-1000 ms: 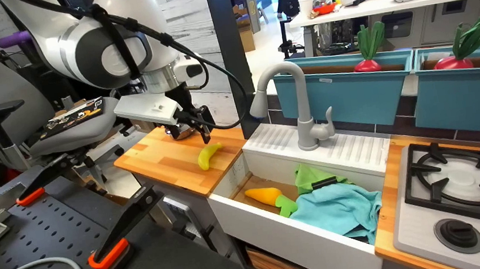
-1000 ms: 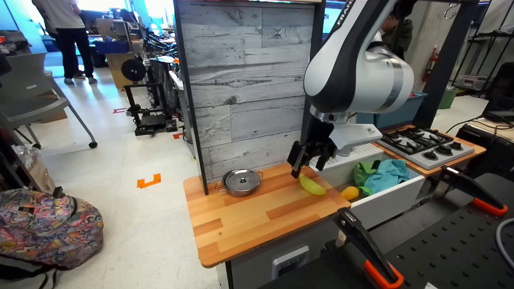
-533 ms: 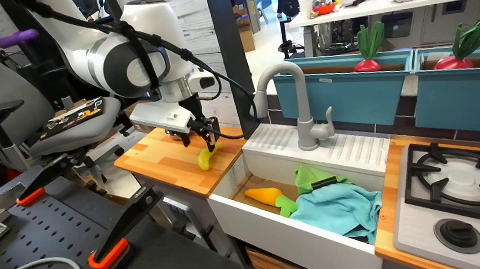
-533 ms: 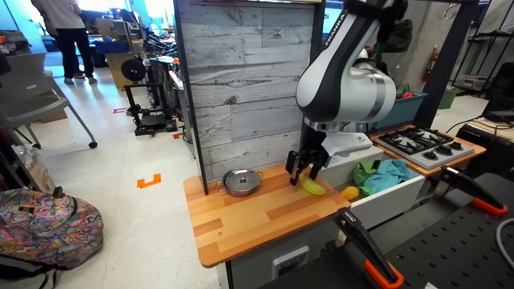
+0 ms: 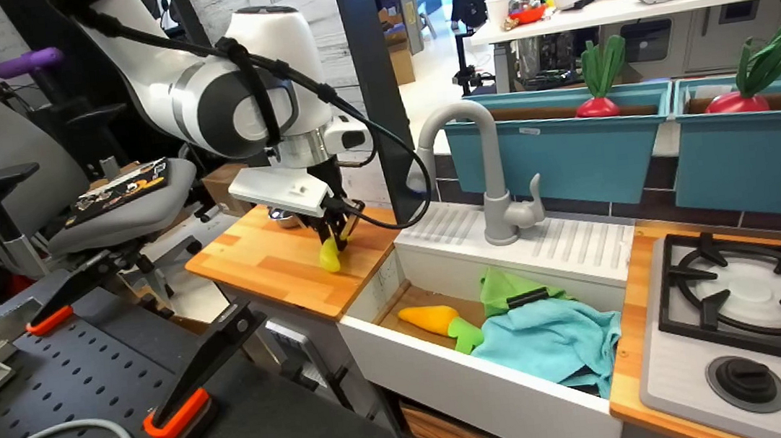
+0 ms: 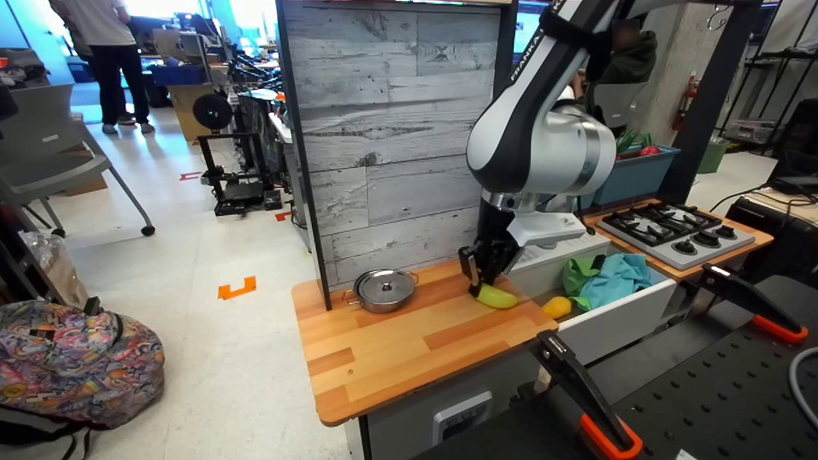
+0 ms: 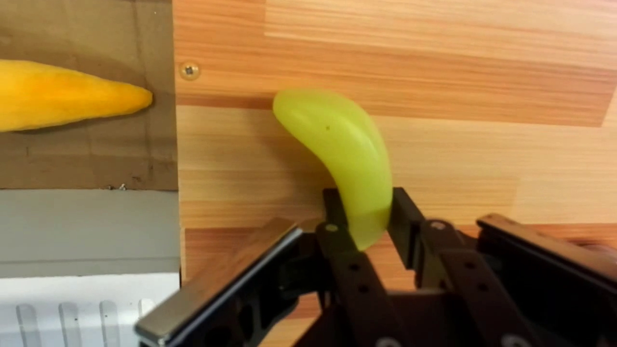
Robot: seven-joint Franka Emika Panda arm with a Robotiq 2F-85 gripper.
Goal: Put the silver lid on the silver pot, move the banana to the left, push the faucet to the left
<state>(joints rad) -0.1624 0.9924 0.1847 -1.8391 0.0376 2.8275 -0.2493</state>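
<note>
As the wrist view shows, the gripper (image 7: 367,207) has both fingers clamped on one end of the banana (image 7: 337,130), above the wooden counter (image 6: 396,358). Arm (image 6: 540,150) lettering (image 6: 525,57) reads "FRANKA". Farther along, the silver lid (image 6: 386,285) sits on the silver pot (image 6: 381,308). Beyond the upright faucet (image 5: 492,157), a planter (image 5: 552,166) bears an illegible label (image 5: 530,131).

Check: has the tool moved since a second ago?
Yes. In an exterior view the tool has come down toward the wooden counter; in the wrist view it now grips one end of the banana.
</note>
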